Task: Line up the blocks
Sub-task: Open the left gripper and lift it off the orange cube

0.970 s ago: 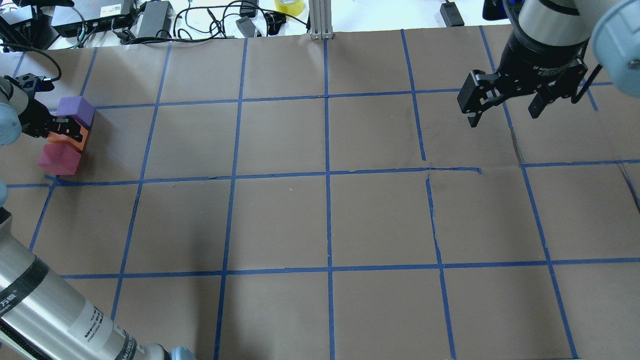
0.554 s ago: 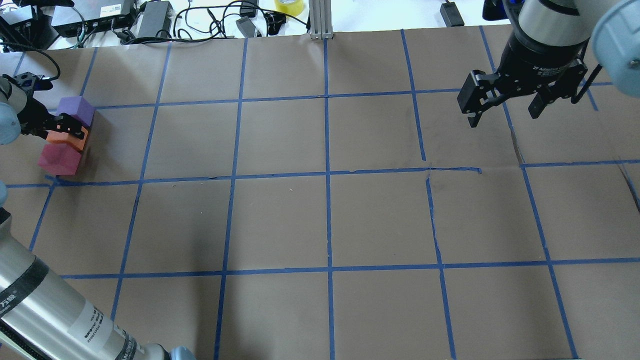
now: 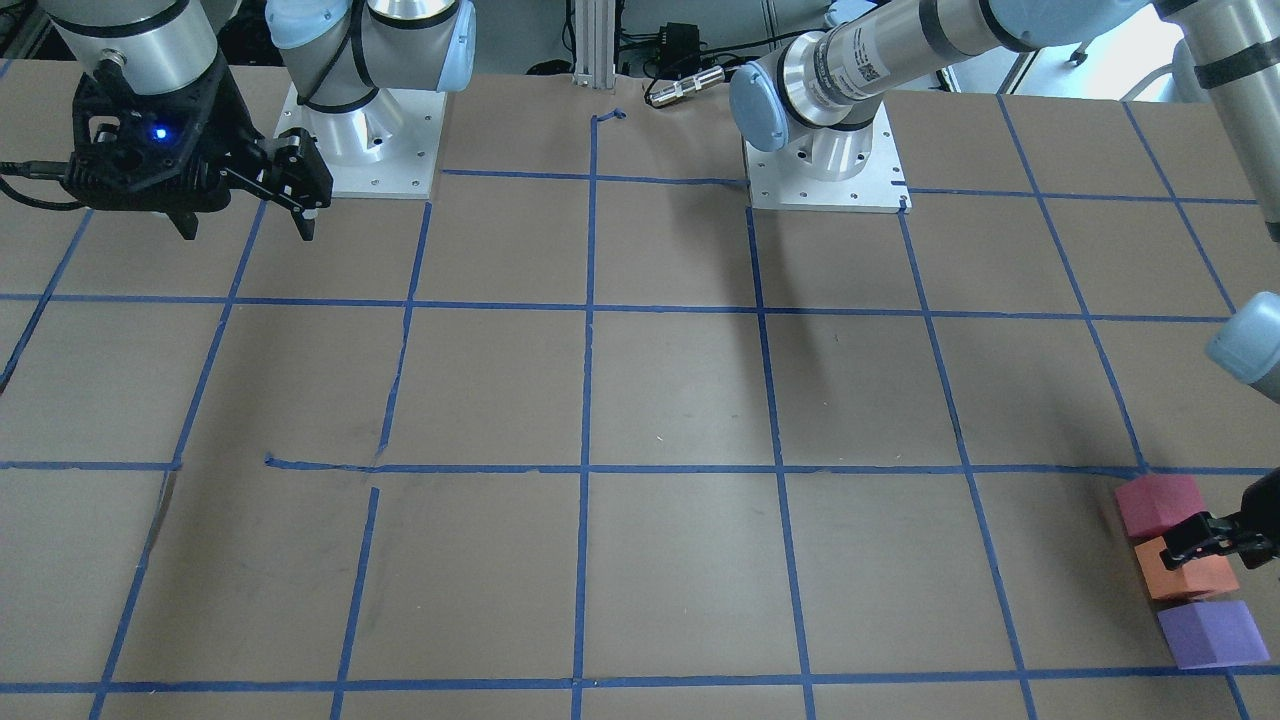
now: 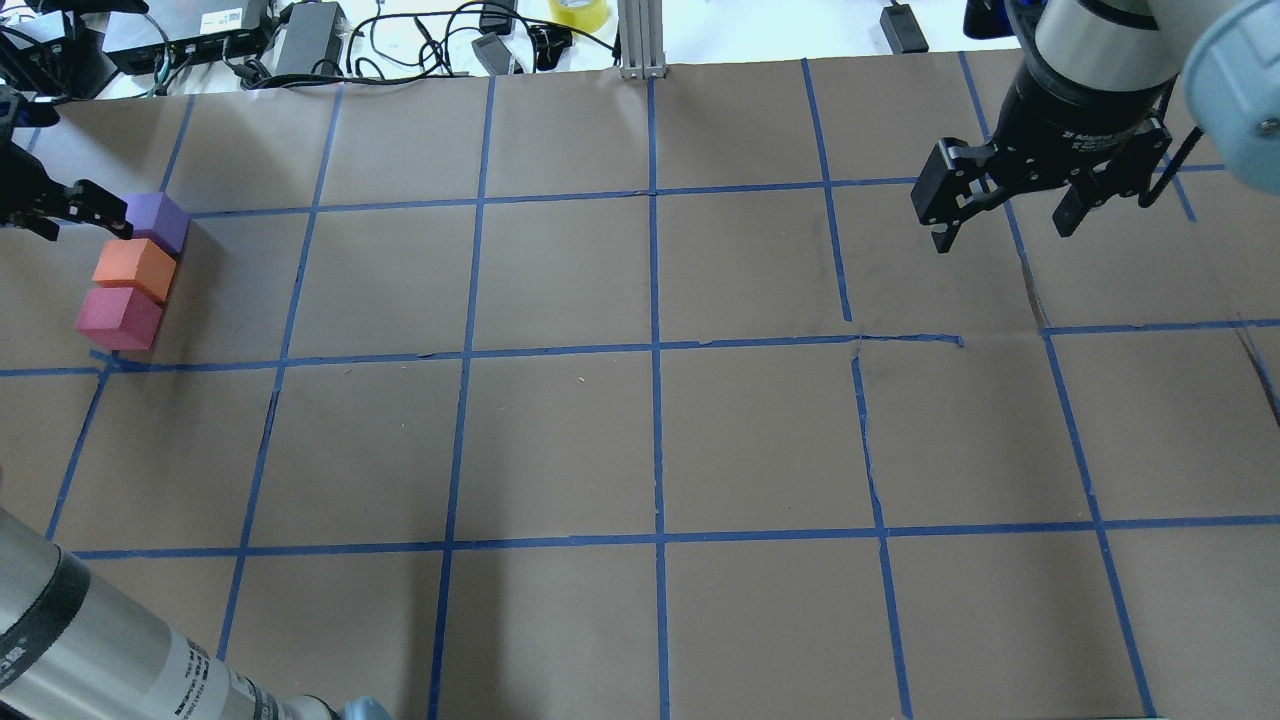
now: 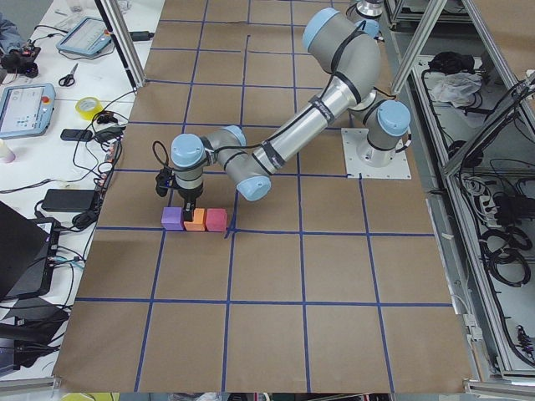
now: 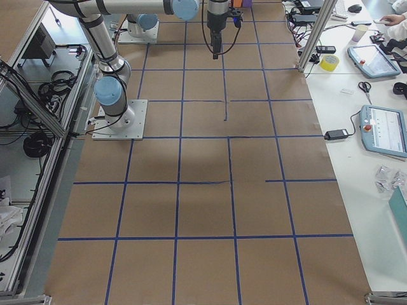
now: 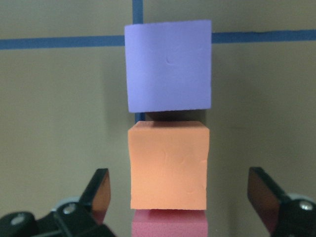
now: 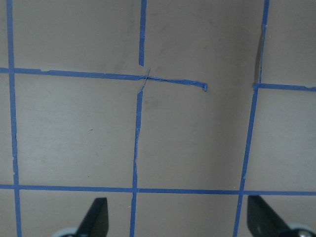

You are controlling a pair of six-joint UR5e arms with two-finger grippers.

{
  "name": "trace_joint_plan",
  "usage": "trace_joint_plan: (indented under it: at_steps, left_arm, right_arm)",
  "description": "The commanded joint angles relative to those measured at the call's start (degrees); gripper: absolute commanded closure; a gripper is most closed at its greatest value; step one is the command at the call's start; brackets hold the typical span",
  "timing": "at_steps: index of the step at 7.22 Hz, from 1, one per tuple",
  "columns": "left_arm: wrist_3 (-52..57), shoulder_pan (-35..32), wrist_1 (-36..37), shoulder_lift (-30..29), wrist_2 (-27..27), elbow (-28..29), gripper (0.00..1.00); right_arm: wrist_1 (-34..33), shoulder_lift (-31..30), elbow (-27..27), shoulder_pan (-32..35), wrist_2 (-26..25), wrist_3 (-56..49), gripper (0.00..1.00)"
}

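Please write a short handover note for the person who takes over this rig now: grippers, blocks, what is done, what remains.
The left gripper is open and empty, above the orange block.
The right gripper is open and empty, far from the blocks.
The purple block, orange block and crimson block lie in one straight row on the robot's left side.
Done: the line looks finished.
Remaining: probably only retracting the left gripper.
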Motion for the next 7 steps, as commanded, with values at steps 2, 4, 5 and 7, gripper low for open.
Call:
trace_joint_plan:
  at_steps: [2,4,5,7]
  left_arm:
    - [-0.42,-0.24,-26.28,15.28,2.45,4.49,0.0]
    - [-0.68,-2.33,-30.14,23.9,1.57,2.84,0.0]
    - [-1.03,-4.01,-30.14,26.03,1.74,0.56,0.0]
    - [-7.06,-8.21,-30.05,28.15,0.0,-1.92,0.0]
  right_arm:
    - [1.43,-0.75,-0.12,0.44,-0.82,0.44,0.0]
    - [1.52,-0.75,-0.82,0.44,0.23,0.26,0.0]
    - [1.26,-0.57,-0.91,0.44,0.15,0.52,0.0]
    - [1.95,-0.83,-0.91,0.44,0.4,0.53,0.0]
